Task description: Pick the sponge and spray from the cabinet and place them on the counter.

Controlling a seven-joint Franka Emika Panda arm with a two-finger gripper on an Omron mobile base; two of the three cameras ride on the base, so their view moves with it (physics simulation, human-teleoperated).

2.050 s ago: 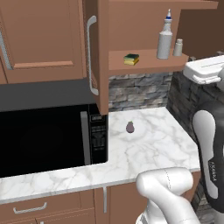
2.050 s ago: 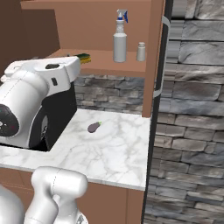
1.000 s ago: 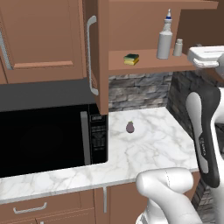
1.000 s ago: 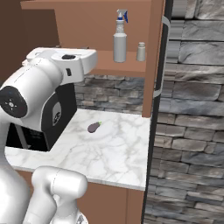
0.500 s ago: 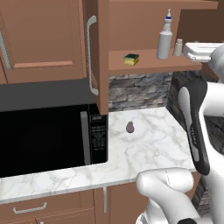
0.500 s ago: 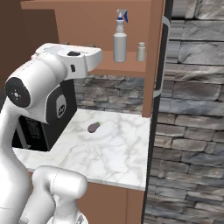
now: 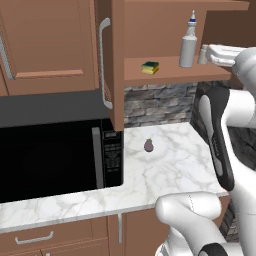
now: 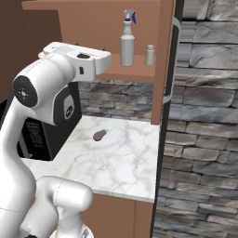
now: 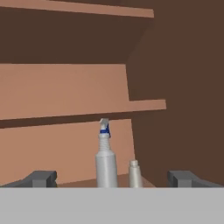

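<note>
- The brown wooden wall cabinet (image 7: 117, 60) stands with its door swung out; the long vertical silver bar handle (image 7: 104, 62) faces the left base view.
- The tall pale grey-white plastic spray bottle with a blue-tipped nozzle (image 7: 188, 42) stands upright on the wooden cabinet shelf (image 7: 165, 72).
- A short white shaker bottle (image 8: 149, 55) stands just beside the spray bottle, apart from it.
- The small yellow sponge with a dark green scrub layer (image 7: 150, 67) lies on the same shelf, well apart from the spray bottle, nearer the door.
- The white arm's hand is raised to shelf level. The jaws (image 9: 111, 178) are spread wide apart and hold nothing; in the hand view the spray bottle (image 9: 106, 162) and shaker (image 9: 134, 174) appear between the 2 dark finger tips (image 9: 41, 178).
- A small dark purple egg-shaped object (image 7: 148, 145) rests on the white marble tabletop with grey veining (image 7: 170, 165).
- A black microwave (image 7: 55, 155) sits on the tabletop, below the cabinet door.
</note>
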